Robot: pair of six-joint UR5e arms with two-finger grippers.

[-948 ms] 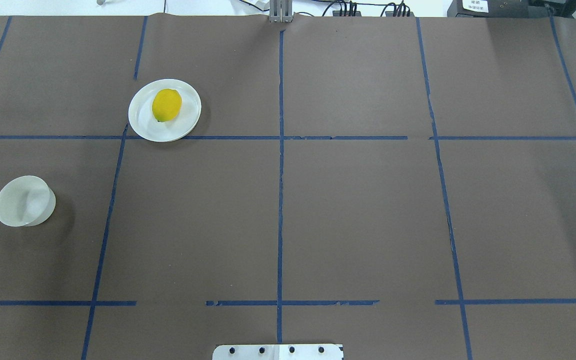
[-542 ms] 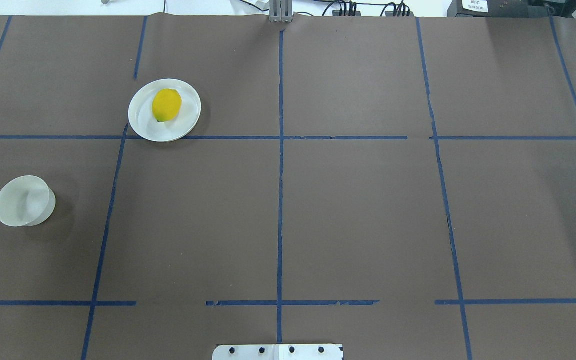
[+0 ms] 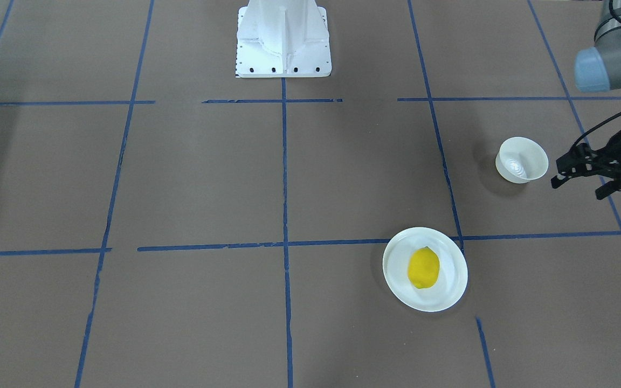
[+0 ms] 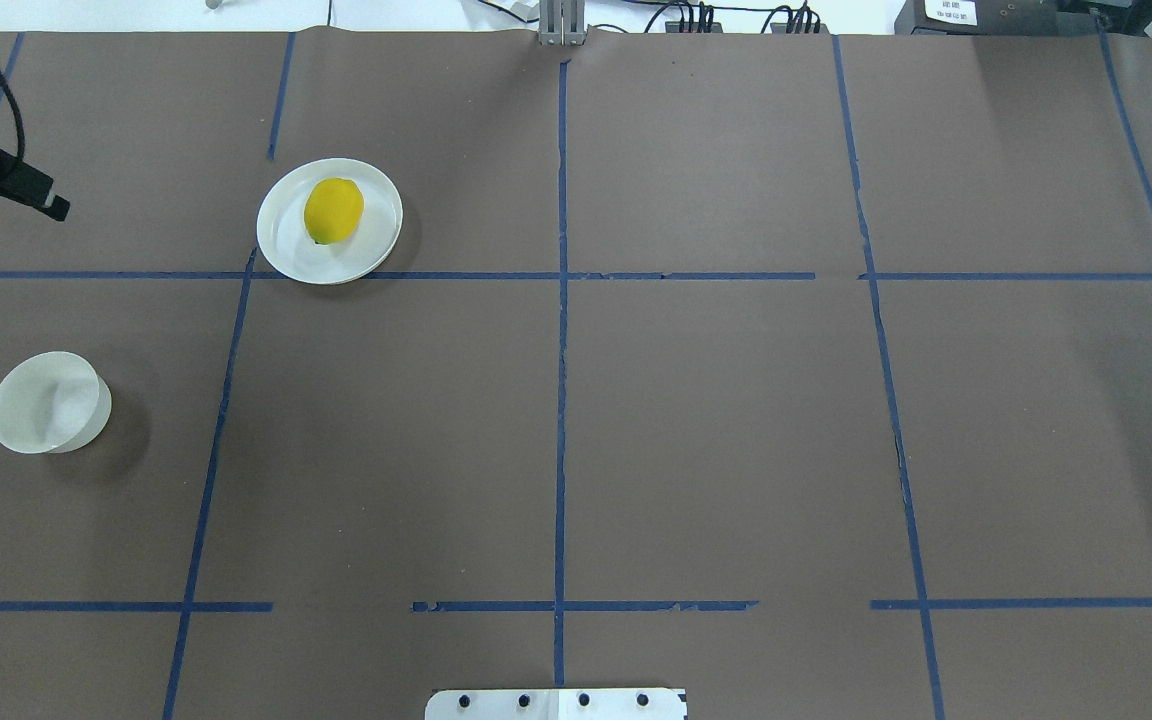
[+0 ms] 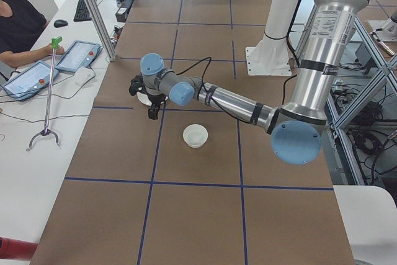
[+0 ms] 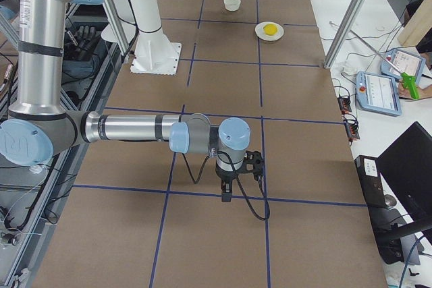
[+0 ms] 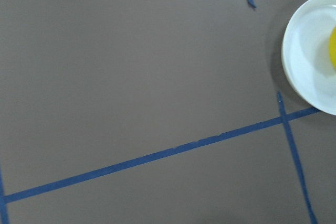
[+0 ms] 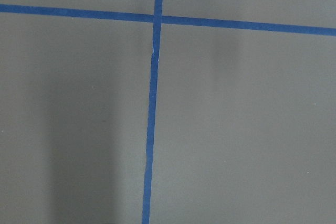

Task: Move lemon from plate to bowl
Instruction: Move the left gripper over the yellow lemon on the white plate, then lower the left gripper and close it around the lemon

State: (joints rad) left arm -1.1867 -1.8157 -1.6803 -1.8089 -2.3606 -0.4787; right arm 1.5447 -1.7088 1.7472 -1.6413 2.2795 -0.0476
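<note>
The yellow lemon [image 4: 334, 210] lies on the flat white plate [image 4: 281, 250] at the far left-centre of the table; both also show in the front view, the lemon [image 3: 423, 268] on the plate [image 3: 397, 280]. The left wrist view catches the plate [image 7: 304, 61] at its right edge. The small deep white bowl [image 4: 46, 402] [image 3: 522, 160] stands empty, nearer to me and to the left. My left gripper [image 3: 577, 188] [image 4: 21, 200] hovers open and empty, left of the plate and beyond the bowl. My right gripper [image 6: 226, 190] shows only in the right side view, far from these things; it is open and empty.
Blue tape lines divide the brown table cover into squares. The white robot pedestal [image 3: 282, 37] stands at my near-centre edge. An aluminium post [image 5: 93, 10] and an operator's table with tablets [image 5: 74, 54] stand beyond the far edge.
My left gripper has come into the overhead view at its upper left edge, where no arm showed before. Lemon, plate and bowl have not moved.
</note>
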